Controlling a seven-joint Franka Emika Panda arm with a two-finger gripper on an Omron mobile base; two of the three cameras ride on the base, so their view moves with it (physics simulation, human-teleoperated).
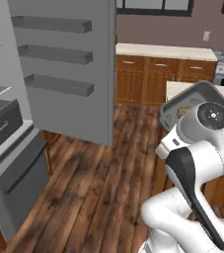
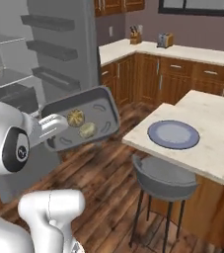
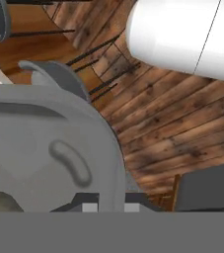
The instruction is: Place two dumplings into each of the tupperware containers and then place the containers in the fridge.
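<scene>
From the left base view, the tub (image 1: 195, 99) hung in mid-air above the floor, tilted, level with the open fridge (image 1: 15, 128), apparently in transit to a shelf.

The right base view showed two dumplings (image 2: 81, 123) inside, resting toward its lower side.

In the hand view, the gripper (image 3: 111, 205) was clenched on the tub's rim.

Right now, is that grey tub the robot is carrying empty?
No. In the right base view the tupperware container hangs tilted in the air above the wooden floor, with two dumplings lying in it.
</scene>
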